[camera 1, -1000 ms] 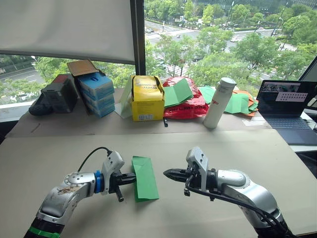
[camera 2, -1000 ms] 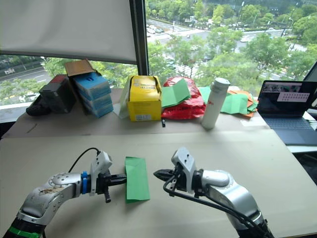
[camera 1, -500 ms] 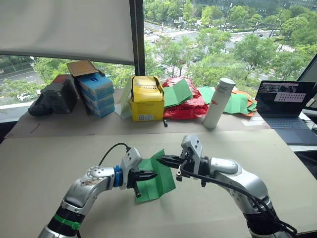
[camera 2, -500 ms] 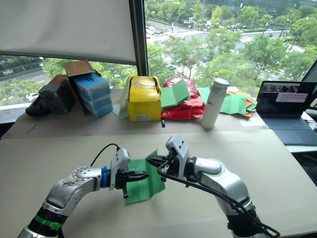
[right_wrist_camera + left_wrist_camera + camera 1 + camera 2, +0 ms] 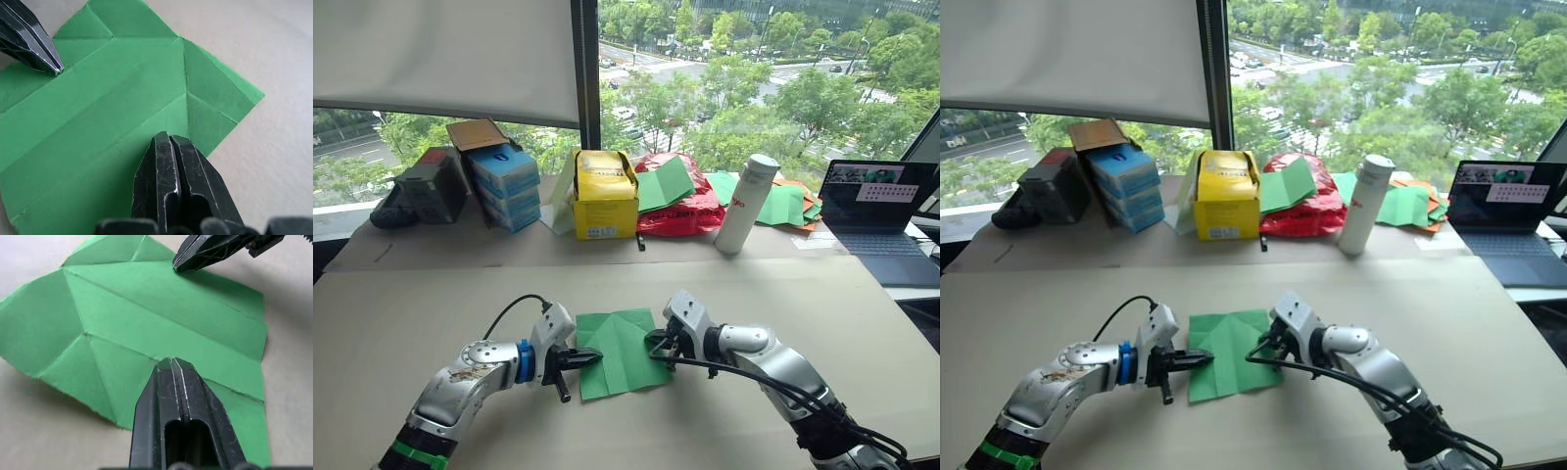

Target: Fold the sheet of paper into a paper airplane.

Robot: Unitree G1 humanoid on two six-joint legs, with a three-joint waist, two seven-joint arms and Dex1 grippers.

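Observation:
The sheet of paper, bright green and crossed by crease lines, lies opened out nearly flat on the tan table in front of me. My left gripper is shut, its tip resting on the sheet's left part. From the other side, my right gripper is shut too, with its tip down on the sheet near the right edge. The seam between each pair of fingers stands upright on the paper, so nothing sits between them. One corner of the sheet lifts slightly.
Along the far edge stand blue boxes, a yellow box, a red plastic bag, a white bottle and a heap of green and orange sheets. A laptop sits at the right.
The sheet, folded narrow a second ago and lifted between both grippers half a second ago, now lies spread open on the table. Both grippers have come down onto it.

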